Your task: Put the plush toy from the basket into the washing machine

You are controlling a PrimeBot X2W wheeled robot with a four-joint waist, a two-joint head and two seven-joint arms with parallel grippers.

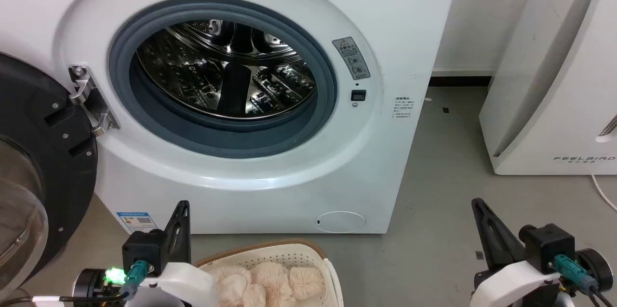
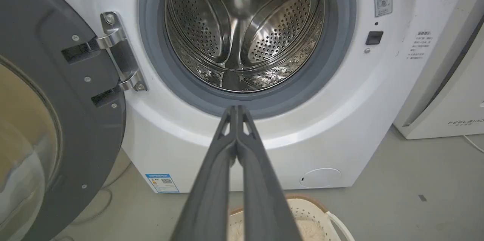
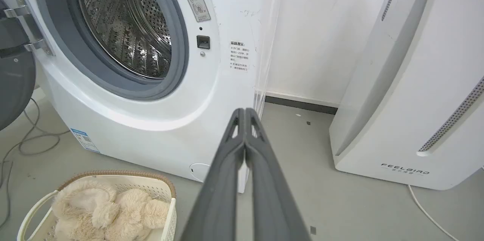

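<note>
1. Plush toy (image 3: 109, 210) lies heaped in the basket (image 3: 168, 192), which sits on the floor just in front of the washing machine (image 1: 385, 32). The machine's black door (image 1: 53, 153) is swung open to the left.
2. Left gripper (image 2: 236, 108) and right gripper (image 3: 245, 109) are raised either side of the basket, each with its fingers pressed together and holding nothing.
3. The step in hand, as I judge it, is the pick, not yet begun: the toy is untouched and the steel drum (image 1: 226, 71) is empty.
4. The next move calls for spreading the fingers, lowering into the basket and pinching deep into the shaggy, bulky toy.
</note>
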